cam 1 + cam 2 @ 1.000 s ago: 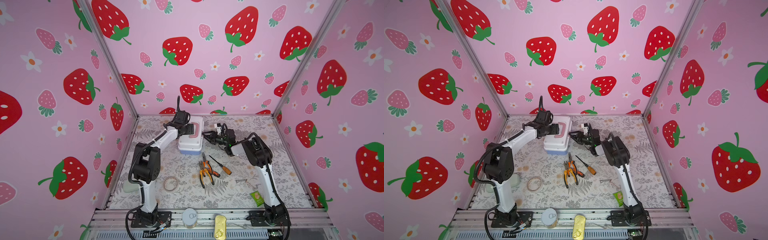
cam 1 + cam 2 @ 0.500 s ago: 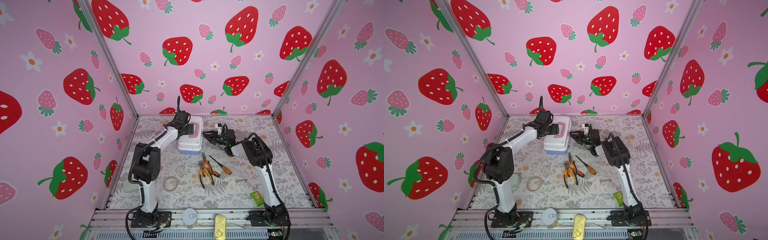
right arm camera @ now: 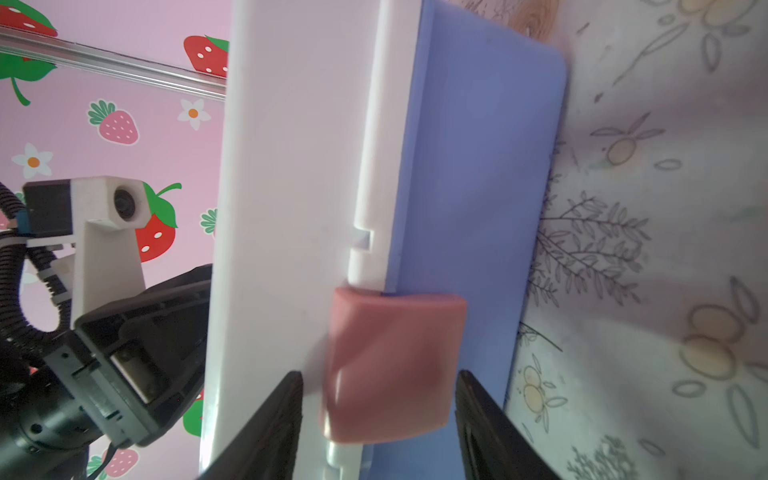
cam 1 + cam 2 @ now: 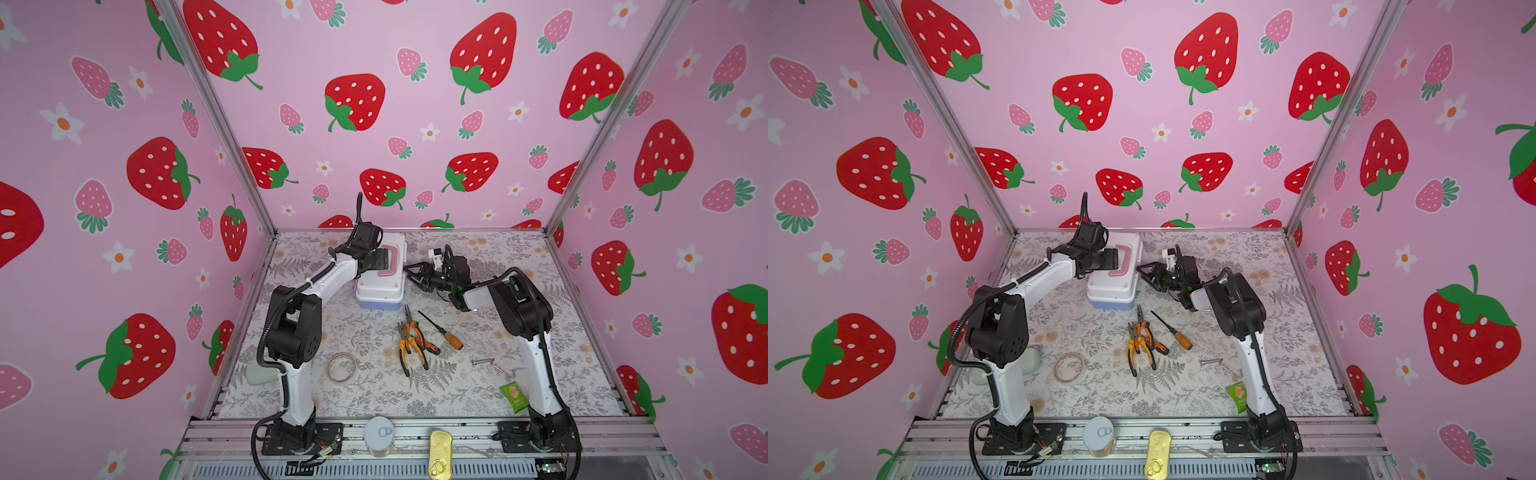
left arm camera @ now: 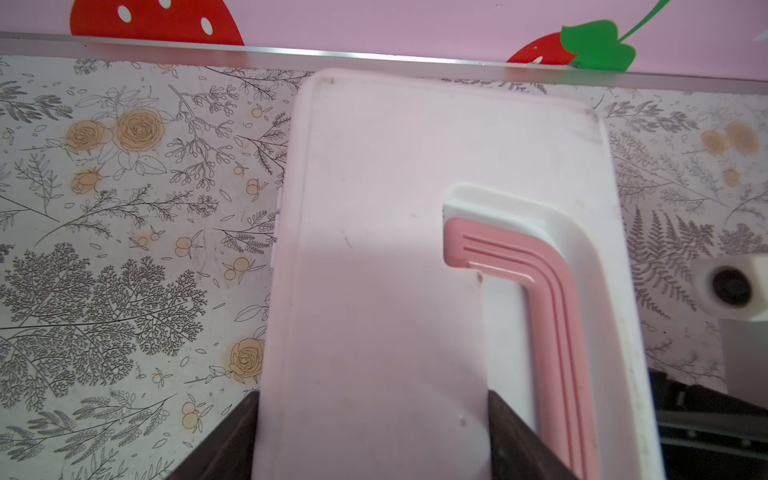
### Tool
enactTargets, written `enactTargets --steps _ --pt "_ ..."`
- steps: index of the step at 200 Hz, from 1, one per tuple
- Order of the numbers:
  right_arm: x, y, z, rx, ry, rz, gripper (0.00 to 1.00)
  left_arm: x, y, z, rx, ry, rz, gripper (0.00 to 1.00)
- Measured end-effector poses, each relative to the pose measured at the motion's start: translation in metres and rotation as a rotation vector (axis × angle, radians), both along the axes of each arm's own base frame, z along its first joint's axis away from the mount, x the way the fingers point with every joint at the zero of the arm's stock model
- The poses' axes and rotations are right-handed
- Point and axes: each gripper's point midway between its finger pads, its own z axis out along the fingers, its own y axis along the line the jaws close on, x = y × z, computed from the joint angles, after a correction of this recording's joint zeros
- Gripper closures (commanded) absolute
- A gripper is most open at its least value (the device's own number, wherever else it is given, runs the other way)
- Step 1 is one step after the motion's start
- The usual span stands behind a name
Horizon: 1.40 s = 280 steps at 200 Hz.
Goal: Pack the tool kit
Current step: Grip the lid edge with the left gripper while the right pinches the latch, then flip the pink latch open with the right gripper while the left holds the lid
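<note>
Both sets of jaws stand open, and both are at the tool kit (image 4: 380, 286). It sits on the counter (image 4: 561, 353) toward the back wall, a little left of the middle in both top views. Its white lid (image 5: 374, 249) is down on the light blue base (image 3: 478, 166).

The left jaws reach over the top of the lid, spread wide. In the left wrist view one of their dark fingers (image 5: 515, 440) lies at the recess just beside the pink handle (image 5: 548, 311). The other shows at the lid's long outer edge, so a broad strip of lid lies between them.

The right jaws come in low at the side of the case that faces right in the top views. In the right wrist view they flank the pink latch (image 3: 390, 365), which spans the seam of lid and base. A narrow gap shows on one side, and the latch itself is blurred.

Outside the case, nearer the front, lie the pliers (image 4: 409, 343), with the screwdriver (image 4: 442, 331) just beside them. The hex keys (image 4: 496, 367) lie farther right, close to the right arm. A ring of tape (image 4: 342, 368) and a pale green case (image 4: 259, 373) lie by the left arm, and a green packet (image 4: 515, 397) lies by the right one
</note>
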Motion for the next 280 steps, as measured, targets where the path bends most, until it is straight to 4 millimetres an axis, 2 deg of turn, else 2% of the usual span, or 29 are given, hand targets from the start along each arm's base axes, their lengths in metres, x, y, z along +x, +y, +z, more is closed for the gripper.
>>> enactTargets --steps 80,118,123,147,167,197,243,280 --pt "0.001 0.006 -0.004 0.189 0.153 0.008 0.36 0.000 -0.001 0.000 -0.007 0.003 0.001 0.39" --pt "0.004 0.006 -0.007 0.267 0.212 -0.010 0.48 0.000 -0.001 -0.001 -0.011 0.004 0.005 0.39" --pt "0.003 0.005 -0.007 0.275 0.210 -0.011 0.52 0.000 -0.001 -0.001 -0.011 0.004 0.005 0.39" --pt "0.004 0.005 -0.007 0.277 0.196 -0.016 0.61 0.000 -0.001 -0.001 -0.014 0.004 0.009 0.39" --pt "0.004 0.005 -0.006 0.246 0.175 -0.022 0.67 0.000 -0.001 -0.001 -0.014 0.004 0.010 0.39" --pt "0.005 0.004 -0.004 0.148 0.146 -0.036 0.71 0.000 -0.001 0.000 -0.008 0.010 0.013 0.39" --pt "0.008 -0.003 -0.001 -0.055 0.068 -0.064 0.70 -0.002 -0.003 0.000 0.035 0.015 0.023 0.39" --pt "0.006 -0.012 0.012 -0.171 -0.019 -0.083 0.64 -0.004 -0.008 0.000 0.049 0.010 0.020 0.40"
